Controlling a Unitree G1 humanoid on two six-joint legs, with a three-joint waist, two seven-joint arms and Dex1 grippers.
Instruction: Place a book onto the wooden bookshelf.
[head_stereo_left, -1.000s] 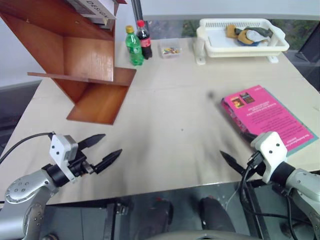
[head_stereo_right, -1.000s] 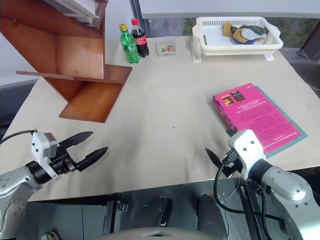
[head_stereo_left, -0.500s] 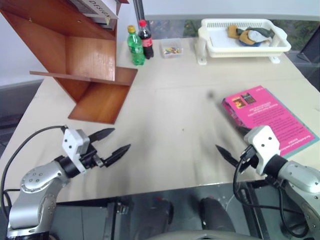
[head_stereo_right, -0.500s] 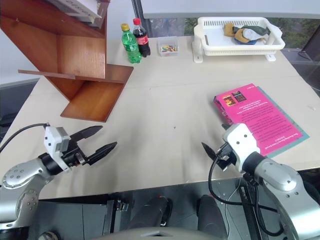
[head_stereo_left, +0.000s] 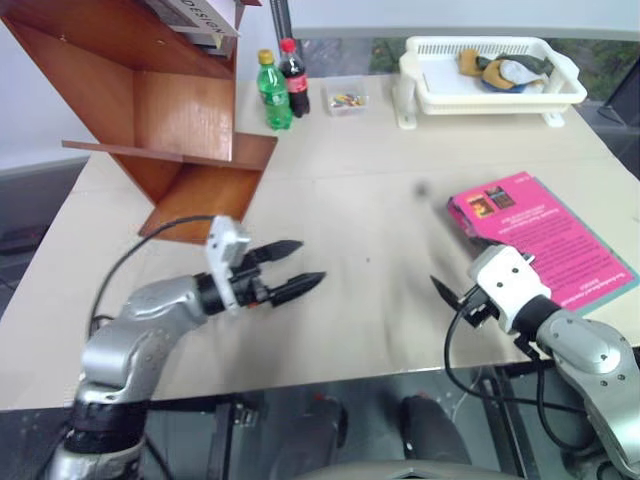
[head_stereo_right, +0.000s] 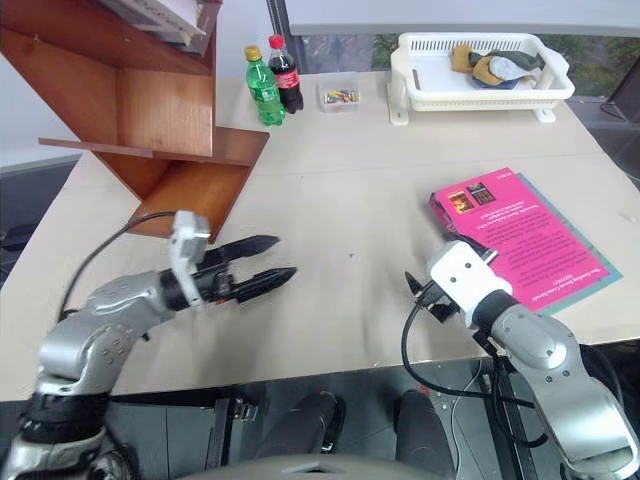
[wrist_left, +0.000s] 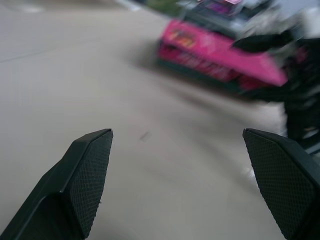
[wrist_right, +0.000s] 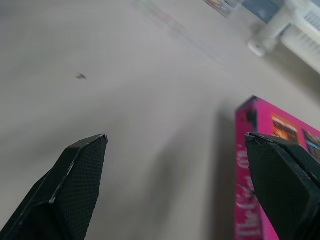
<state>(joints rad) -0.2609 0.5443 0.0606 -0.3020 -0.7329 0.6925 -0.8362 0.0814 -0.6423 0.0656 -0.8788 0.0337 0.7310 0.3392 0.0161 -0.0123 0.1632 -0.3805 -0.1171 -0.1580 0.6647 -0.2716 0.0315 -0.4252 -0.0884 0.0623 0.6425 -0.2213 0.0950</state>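
At the top of the frame we saw a green bottle (head_stereo_left: 270, 92) and a dark cola bottle (head_stereo_left: 295, 79) touching side by side on the pale surface (head_stereo_left: 360, 200). A small clear box (head_stereo_left: 345, 100) sat beside them, and a white basket (head_stereo_left: 492, 88) holding cloths (head_stereo_left: 497, 68) stood upper right.

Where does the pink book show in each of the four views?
Left eye: the pink book lies flat on the table's right side.
Right eye: same place, by the right gripper.
Left wrist: blurred, far across the table.
Right wrist: its corner beside one finger.
Shared landmark: the white basket beyond the book.
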